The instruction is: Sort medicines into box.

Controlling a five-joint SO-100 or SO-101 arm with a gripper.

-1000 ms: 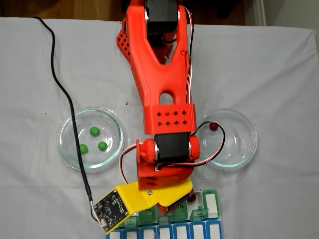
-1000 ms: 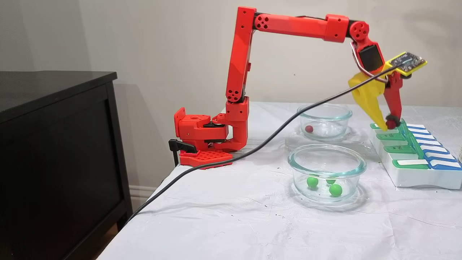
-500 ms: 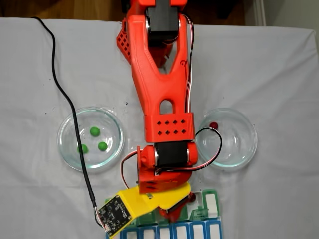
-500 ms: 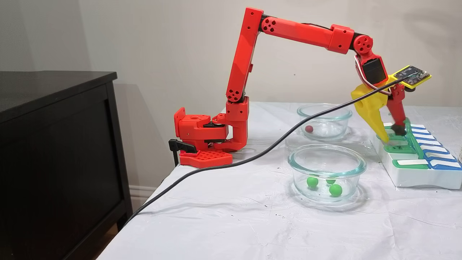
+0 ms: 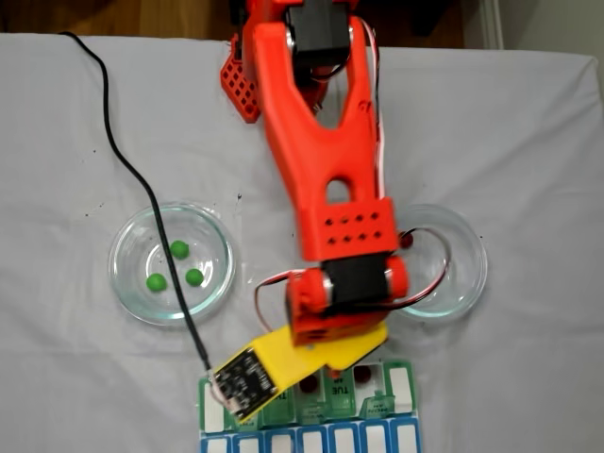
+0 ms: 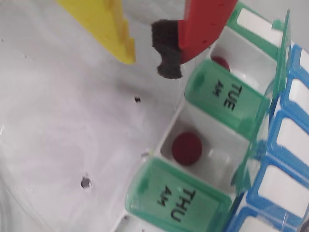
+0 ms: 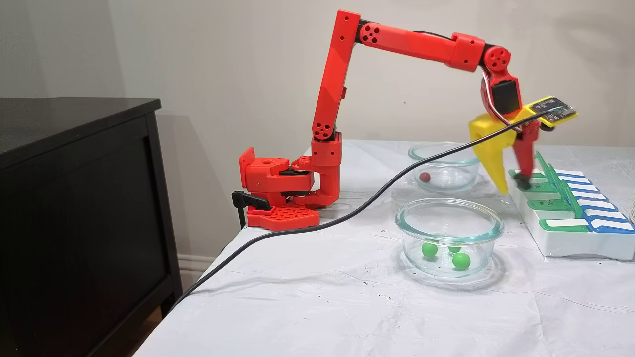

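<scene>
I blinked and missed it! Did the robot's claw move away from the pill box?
Yes. In the side fixed view the gripper has shifted left, toward the far glass dish, off the pill box cells. It is open, holding nothing.

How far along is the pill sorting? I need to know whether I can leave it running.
Two red balls already lie in open cells of the organizer: one between the TUE and THU lids, another beyond TUE. The gripper is open and empty beside the organizer. Left: one red ball in the far dish and three green balls in the other dish.
</scene>
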